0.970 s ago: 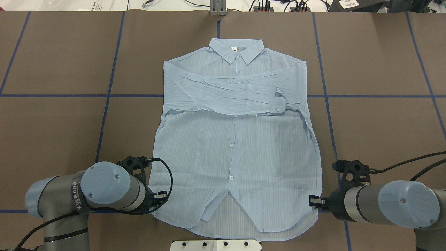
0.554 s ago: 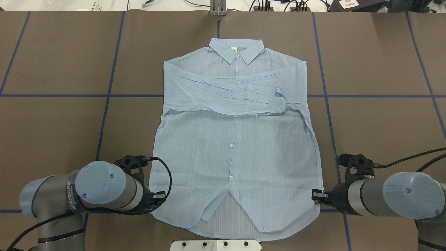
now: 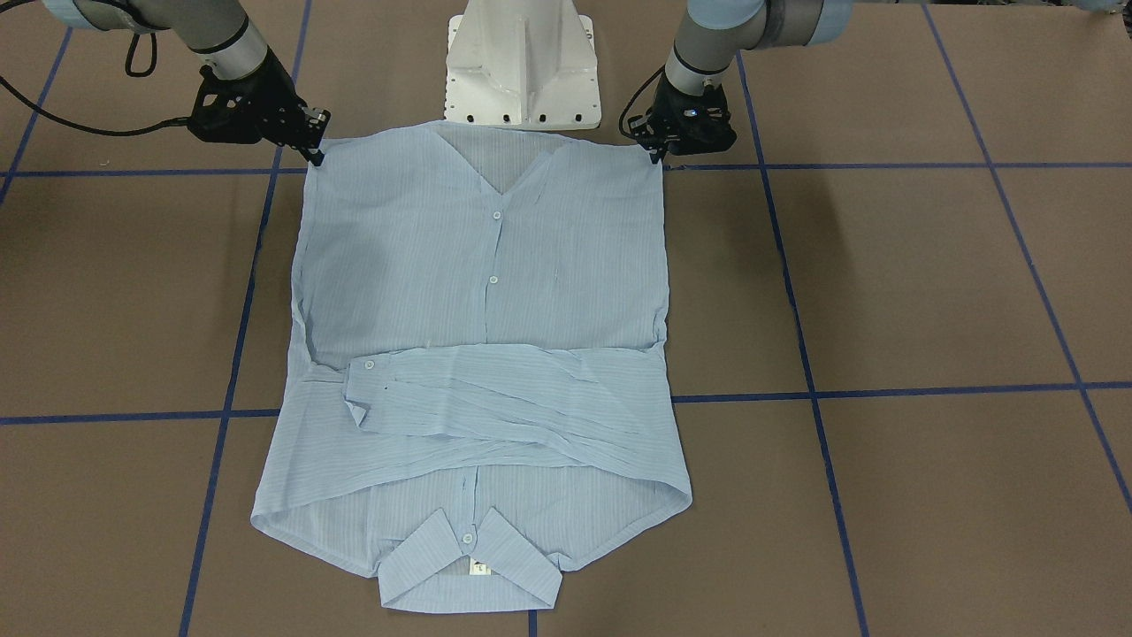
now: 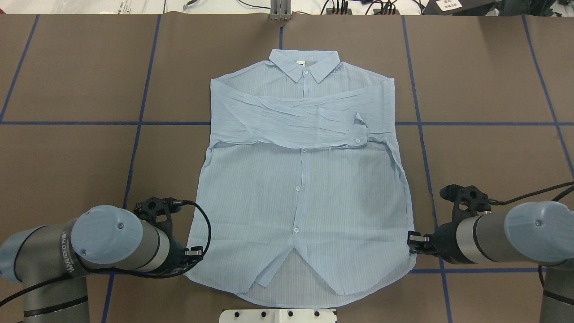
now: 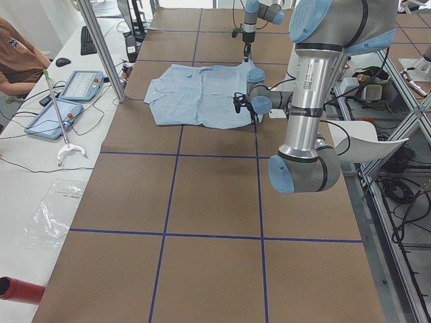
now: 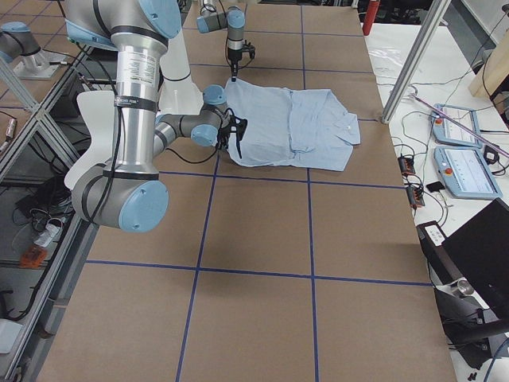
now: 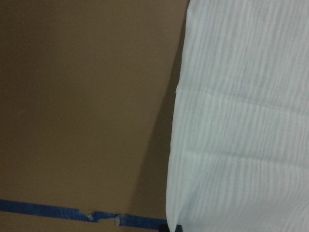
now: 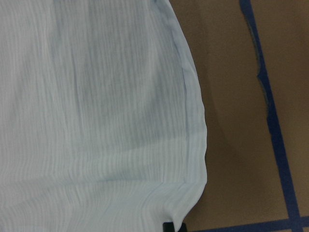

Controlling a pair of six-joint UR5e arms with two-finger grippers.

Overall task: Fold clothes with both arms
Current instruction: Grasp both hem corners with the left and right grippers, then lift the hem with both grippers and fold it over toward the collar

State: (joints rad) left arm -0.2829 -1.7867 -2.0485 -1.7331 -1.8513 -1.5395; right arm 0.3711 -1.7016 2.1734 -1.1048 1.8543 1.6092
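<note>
The light-blue shirt lies flat and face up on the brown table, collar at the far side, both sleeves folded across the chest. Its hem is nearest the robot. My left gripper is shut on the hem's left corner, and my right gripper is shut on the right corner. In the front-facing view the shirt has both hem corners drawn taut, with the left gripper and the right gripper at them. Each wrist view shows fabric that runs down to the fingers.
The white pedestal base stands just behind the hem, between the arms. Blue tape lines grid the table. A side bench with tablets and a seated person runs along the far side.
Both grippers have moved outward, the left to the left and the right to the right and a little forward. The hem corners went with them and the hem is stretched wider.
</note>
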